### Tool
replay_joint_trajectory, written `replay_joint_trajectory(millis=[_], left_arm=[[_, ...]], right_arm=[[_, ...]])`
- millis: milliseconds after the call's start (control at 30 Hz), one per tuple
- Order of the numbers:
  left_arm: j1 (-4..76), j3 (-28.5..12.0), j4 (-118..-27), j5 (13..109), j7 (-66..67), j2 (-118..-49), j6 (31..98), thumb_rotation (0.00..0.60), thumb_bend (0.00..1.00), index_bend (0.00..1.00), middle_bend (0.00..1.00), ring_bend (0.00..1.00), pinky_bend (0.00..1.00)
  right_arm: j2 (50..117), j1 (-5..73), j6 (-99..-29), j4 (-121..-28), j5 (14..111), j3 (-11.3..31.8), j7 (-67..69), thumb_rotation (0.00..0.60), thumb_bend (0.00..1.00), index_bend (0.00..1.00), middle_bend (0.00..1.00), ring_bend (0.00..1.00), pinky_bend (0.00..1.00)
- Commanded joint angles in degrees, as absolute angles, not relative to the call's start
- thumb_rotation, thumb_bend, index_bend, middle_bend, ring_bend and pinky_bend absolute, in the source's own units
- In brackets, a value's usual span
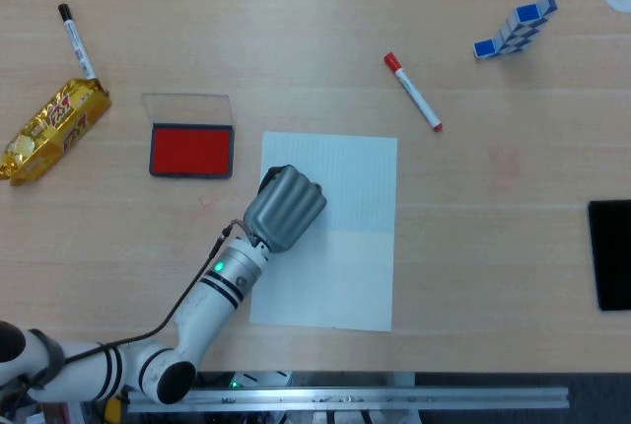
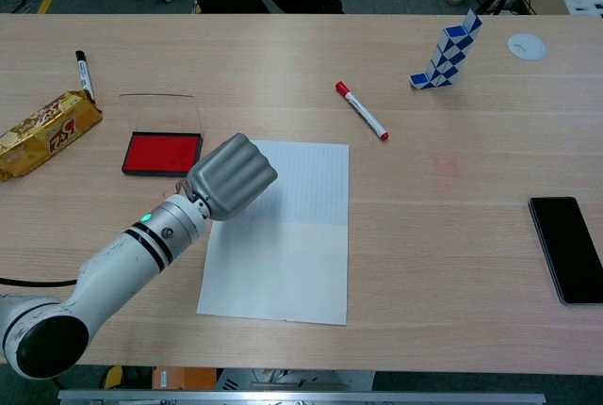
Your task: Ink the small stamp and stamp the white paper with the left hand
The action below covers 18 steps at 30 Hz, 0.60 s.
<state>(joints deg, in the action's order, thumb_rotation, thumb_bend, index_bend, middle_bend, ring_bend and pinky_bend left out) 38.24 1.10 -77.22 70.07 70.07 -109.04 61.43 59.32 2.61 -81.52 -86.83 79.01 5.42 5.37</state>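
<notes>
My left hand (image 1: 285,209) (image 2: 232,177) is over the upper left part of the white paper (image 1: 340,266) (image 2: 287,264), fingers curled in with the back of the hand facing up. The small stamp is almost fully hidden under the curled fingers; only a dark bit shows at the hand's far edge in the head view. Whether it touches the paper I cannot tell. The red ink pad (image 1: 191,151) (image 2: 161,153) lies open to the left of the paper, its clear lid (image 1: 186,106) folded back behind it. The right hand is in neither view.
A red marker (image 1: 412,92) lies beyond the paper's far right corner. A gold snack wrapper (image 1: 54,130) and a black marker (image 1: 76,41) are at the far left. A blue-white folding toy (image 1: 515,28) stands at the back right, a black phone (image 1: 611,253) at the right edge.
</notes>
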Motion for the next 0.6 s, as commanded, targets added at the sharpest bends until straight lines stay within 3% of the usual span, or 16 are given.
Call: replay_joint_trajectory(millis=[33, 600], left_arm=[[38.29, 1.12, -77.12, 69.97, 70.15, -109.05, 61.31, 0.600, 0.27, 0.58, 1.00, 1.00, 1.00], [37.37, 0.17, -84.14, 72.54, 68.85, -103.94, 66.12, 0.600, 0.27, 0.58, 1.00, 1.00, 1.00]], right_arm=[[59.29, 2.56, -81.59, -86.82, 79.00, 5.45, 5.40, 0.600, 0.11, 0.24, 0.33, 0.26, 0.39], [59.08, 2.15, -82.54, -87.09, 79.30, 5.73, 5.87, 0.600, 0.11, 0.24, 0.33, 0.26, 0.39]])
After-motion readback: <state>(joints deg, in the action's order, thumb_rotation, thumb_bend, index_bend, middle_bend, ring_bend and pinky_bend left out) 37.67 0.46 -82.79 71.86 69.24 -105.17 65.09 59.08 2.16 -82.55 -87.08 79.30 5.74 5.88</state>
